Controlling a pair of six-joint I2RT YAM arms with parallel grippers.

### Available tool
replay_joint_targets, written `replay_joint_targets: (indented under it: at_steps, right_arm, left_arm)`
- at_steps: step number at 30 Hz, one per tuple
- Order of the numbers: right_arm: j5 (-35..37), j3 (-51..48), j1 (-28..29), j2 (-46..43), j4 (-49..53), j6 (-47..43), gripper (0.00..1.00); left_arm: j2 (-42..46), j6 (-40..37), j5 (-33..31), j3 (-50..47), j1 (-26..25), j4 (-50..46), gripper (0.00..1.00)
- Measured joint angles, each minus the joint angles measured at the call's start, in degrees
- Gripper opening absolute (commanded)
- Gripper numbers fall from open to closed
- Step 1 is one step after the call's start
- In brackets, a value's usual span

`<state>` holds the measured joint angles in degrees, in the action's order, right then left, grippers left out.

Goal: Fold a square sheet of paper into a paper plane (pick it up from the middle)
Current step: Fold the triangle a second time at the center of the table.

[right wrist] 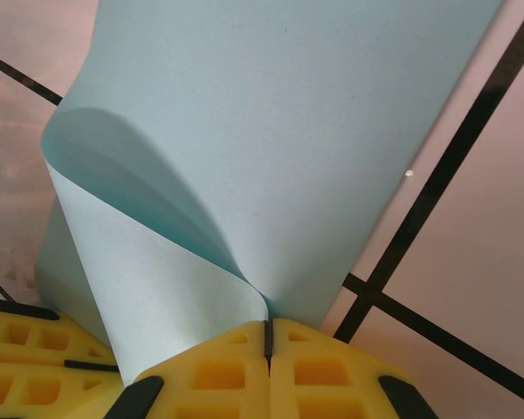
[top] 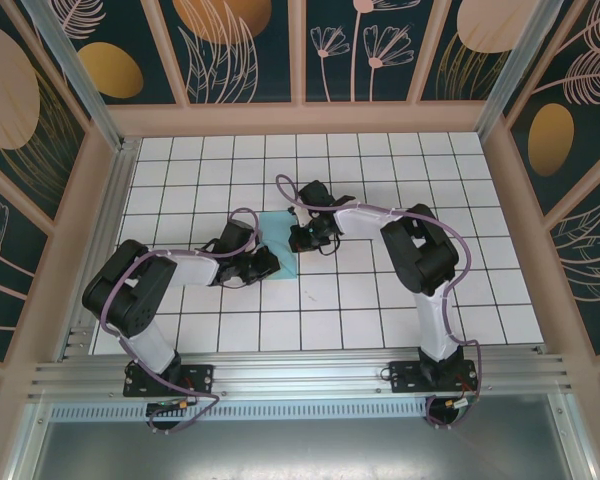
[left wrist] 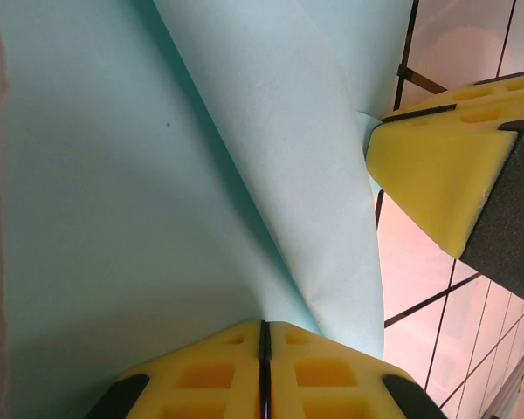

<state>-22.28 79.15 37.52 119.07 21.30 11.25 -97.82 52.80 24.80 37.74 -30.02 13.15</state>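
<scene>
Yellow pads of the left hand (left wrist: pixel 264 336) sit closest in the left wrist view. They are pressed together along a dark seam, and the square sheet of paper (left wrist: pixel 113 218) is drawn into that seam, so the hand is clamped on it. A crease runs up from the grip, with the paper rising in slanted panels on either side. One yellow pad (left wrist: pixel 437 166) of the right hand touches the paper's edge at upper right.

Right wrist view: the right hand (right wrist: pixel 267 336) likewise has its pads together, clamped on a curled fold of the square sheet of paper (right wrist: pixel 288 131) that loops in from the left. The remainder of the paper extends over the tiles beyond. Pads (right wrist: pixel 26 358) of the left hand stand just beside the fold at lower left.

From above, the square sheet of paper (top: pixel 278 232) lies slightly left of the middle of the white tiled surface (top: pixel 430 180), between the two hands and partly covered by them. Bare tiles extend on every side, out to the tan wall frame (top: pixel 310 118) at the far edge and to both side walls. A metal rail (top: pixel 300 375) bounds the near edge.

The left arm (top: pixel 145 280) has its elbow raised at the left and its forearm reaching right, with the hand (top: pixel 263 262) at the paper's near edge. The right arm (top: pixel 420 250) has its elbow raised at the right and its forearm reaching left, with the hand (top: pixel 302 238) at the paper's right edge. The two hands are near each other.
</scene>
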Motion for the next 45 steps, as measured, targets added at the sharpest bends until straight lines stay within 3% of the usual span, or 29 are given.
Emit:
replay_joint_targets:
  at_steps: [45]
  right_arm:
    - [0.3, -0.4, 0.0, 0.0, -1.8, -0.1, 0.05]
  left_arm:
    - [-0.3, -0.2, 0.2, 0.3, 0.0, 0.1, 0.11]
